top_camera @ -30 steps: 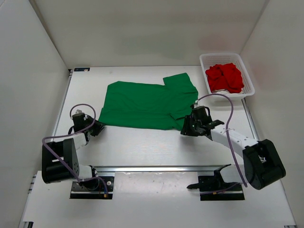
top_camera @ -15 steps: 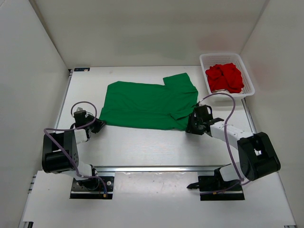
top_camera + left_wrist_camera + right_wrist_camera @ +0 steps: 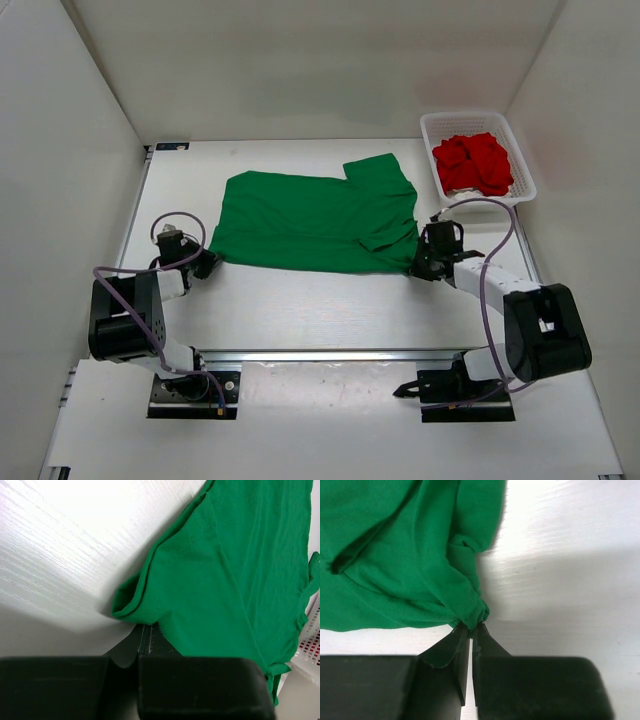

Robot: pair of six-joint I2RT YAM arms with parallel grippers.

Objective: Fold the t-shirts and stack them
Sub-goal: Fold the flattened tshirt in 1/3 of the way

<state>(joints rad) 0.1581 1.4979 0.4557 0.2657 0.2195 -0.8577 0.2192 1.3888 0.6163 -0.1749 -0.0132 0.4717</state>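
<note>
The green t-shirt lies spread flat across the middle of the table. My left gripper is shut on its near-left corner, the cloth bunched at the fingertips. My right gripper is shut on the near-right corner, where the fabric is pinched into a small knot. The red t-shirt sits crumpled in the basket at the far right. An off-white t-shirt shows partly under it.
The white mesh basket stands at the table's far right corner, its rim also visible in the left wrist view. White walls close in the table on three sides. A metal rail runs across the near edge.
Both grippers closed on the shirt's near corners. The right gripper slid rightward along the hem to the corner; the left one crept slightly closer to the cloth.
</note>
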